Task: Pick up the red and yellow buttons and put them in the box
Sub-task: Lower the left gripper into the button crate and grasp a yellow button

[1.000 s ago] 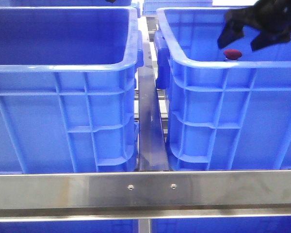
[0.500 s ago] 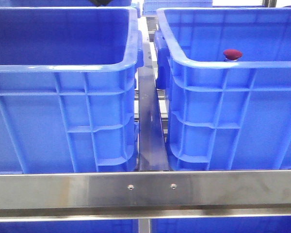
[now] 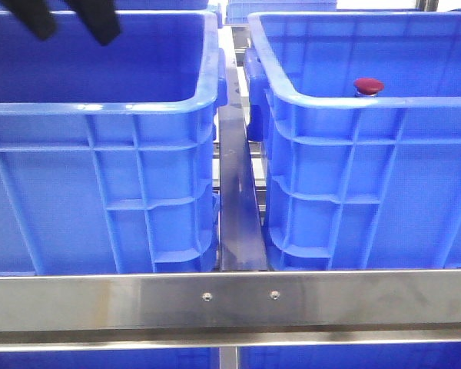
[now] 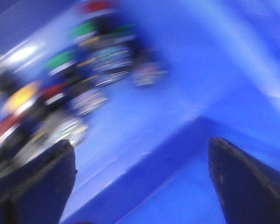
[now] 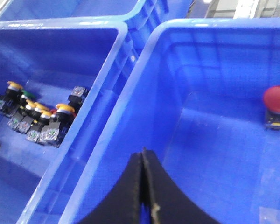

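Overhead, left gripper (image 3: 69, 19) agape, left crate (image 3: 100, 104) rim below

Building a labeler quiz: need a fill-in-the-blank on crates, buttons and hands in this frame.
1. The red button sits inside the ____ crate in the front view.
2. The right hand has its fingers ____.
3. The left hand hangs over the ____ crate.
4. The button pile lies in the ____ crate.

Missing: right; shut; left; left
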